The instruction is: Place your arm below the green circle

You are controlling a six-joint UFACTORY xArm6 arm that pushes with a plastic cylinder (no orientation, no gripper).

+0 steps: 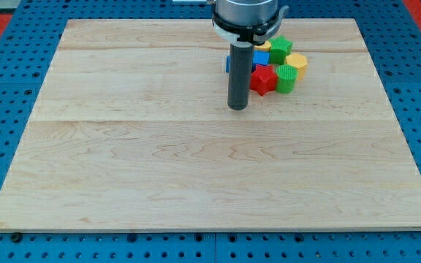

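Several small coloured blocks sit bunched together in the upper middle of the frame, on a pale wooden table (196, 168) that rests on a blue pegboard (6, 88). The green circle (286, 78), a short ribbed cylinder, stands at the lower right edge of that bunch, touching the red star (263, 79) on its left. Just above it lies a yellow block (297, 62), and above that a green block (281, 48) whose shape looks faceted but cannot be made out surely. Another yellow block (262, 47) peeks out at the top of the cluster beside the arm's mount, and a blue block (259, 58) shows partly behind the rod, its shape hidden.

The tool is a plain dark rod with no jaws, so it holds nothing. Its tip (238, 108) rests on the table at the lower left of the cluster, just beside the red star and a little lower in the frame than the green circle, well to that circle's left rather than straight beneath it. The tip touches no block.
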